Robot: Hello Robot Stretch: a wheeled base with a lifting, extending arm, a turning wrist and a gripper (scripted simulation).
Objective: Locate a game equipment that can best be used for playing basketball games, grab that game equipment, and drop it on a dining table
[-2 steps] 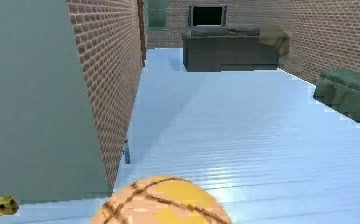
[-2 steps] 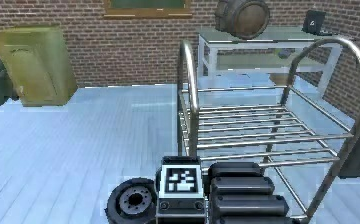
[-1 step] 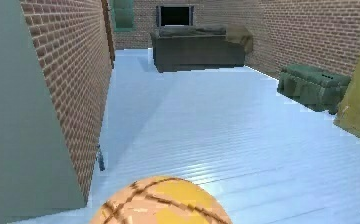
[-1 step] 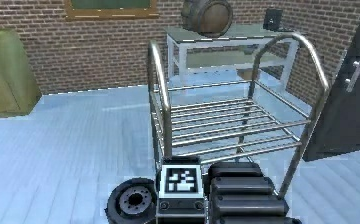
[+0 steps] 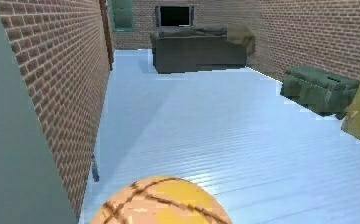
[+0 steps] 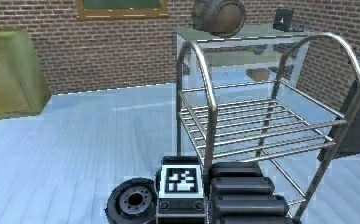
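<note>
Basketball [image 5: 158, 203], orange with dark seams, sits at the very bottom edge of the forward view, cut off by the frame, with pale blue plank floor [image 5: 208, 120] beyond it; how it lies to the pincer cannot be told. The pincer [image 6: 134, 201] is a dark round body low in the arm side view, just left of a white marker square [image 6: 181, 182] with black marks, and the arm's dark ribbed blocks [image 6: 240, 192] lie just right of that marker. Its far end cannot be made out, so I cannot tell how its fingers stand or whether it has hold of anything. Just right of the pincer and beyond it stands a metal rack [image 6: 256, 118] of bent tubes and wire shelves. Behind the rack, farther out from the pincer, is a pale glassy tabletop [image 6: 250, 43], and on it rests a brown wooden barrel with dark bands. Well out from the pincer to the left, an olive cabinet [image 6: 12, 72] stands against a brick wall [image 6: 108, 50] that carries a framed picture [image 6: 123, 7]. Far across the floor in the forward view stand a dark sofa [image 5: 193, 48], a television [image 5: 174, 15] behind it, and a dark green chest [image 5: 318, 87] at the right.
</note>
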